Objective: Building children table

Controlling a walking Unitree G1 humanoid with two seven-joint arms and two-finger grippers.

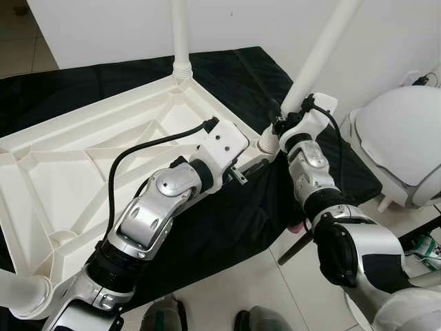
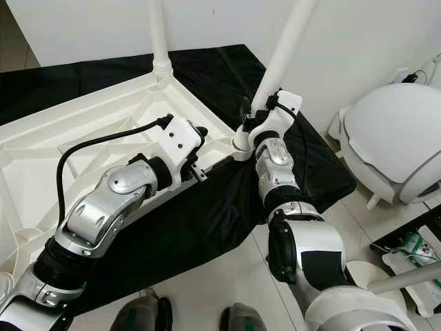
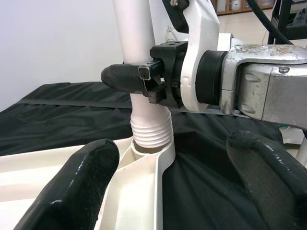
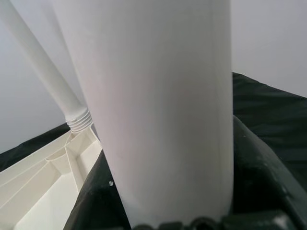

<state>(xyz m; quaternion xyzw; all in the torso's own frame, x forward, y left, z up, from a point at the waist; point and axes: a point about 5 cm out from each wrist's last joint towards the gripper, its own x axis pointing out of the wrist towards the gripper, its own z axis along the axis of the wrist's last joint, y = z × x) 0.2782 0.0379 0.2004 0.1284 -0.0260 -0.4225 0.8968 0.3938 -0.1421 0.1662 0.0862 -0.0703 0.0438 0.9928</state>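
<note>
While the upturned white tabletop [image 1: 83,158] is lying underside-up on a black cloth [image 1: 234,221], the right pincer [image 3: 144,79] is clamping its black fingers around a white table leg [image 1: 324,48], just above the threaded collar [image 3: 151,129] not yet seated in the tabletop's corner socket. The left pincer [image 3: 172,182] is hovering with fingers [image 3: 72,187] spread wide apart, just short of that corner, touching nothing. A second leg [image 1: 180,34] is standing in the corner beyond

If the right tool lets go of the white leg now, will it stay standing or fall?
The leg probably falls: it leans, its threaded end not yet seated in the tabletop corner socket. It looks stiff, smooth, perhaps slippery.
</note>
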